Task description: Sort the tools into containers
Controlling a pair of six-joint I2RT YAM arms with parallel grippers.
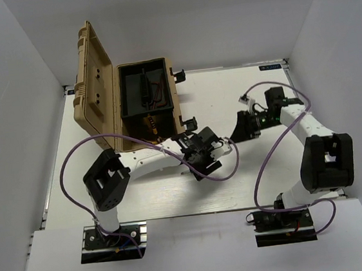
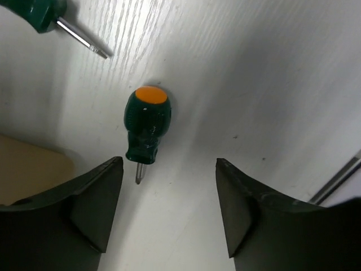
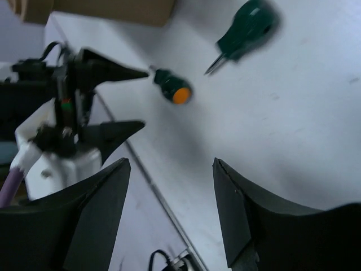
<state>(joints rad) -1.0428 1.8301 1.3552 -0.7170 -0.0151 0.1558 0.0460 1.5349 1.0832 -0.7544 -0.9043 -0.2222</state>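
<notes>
A stubby green screwdriver with an orange cap [image 2: 146, 127] lies on the white table just ahead of my left gripper [image 2: 169, 169], which is open and empty above it. A second green screwdriver [image 2: 39, 11] lies at the top left. Both show in the right wrist view, the capped one [image 3: 175, 87] and the other [image 3: 245, 25]. My right gripper [image 3: 172, 169] is open and empty, facing the left gripper [image 3: 101, 101]. In the top view the left gripper [image 1: 212, 150] and right gripper [image 1: 238, 133] are close together at mid-table. Dark-red hex keys [image 1: 158, 92] and orange-yellow pliers handles [image 1: 150, 122] lie in the toolbox.
An open tan toolbox [image 1: 98, 86] with a black inner tray [image 1: 129, 108] stands at the back left; its tan corner shows in the left wrist view [image 2: 28, 169]. Purple cables loop from both arms. The table's front edge runs on the near side of the right gripper [image 3: 163, 203].
</notes>
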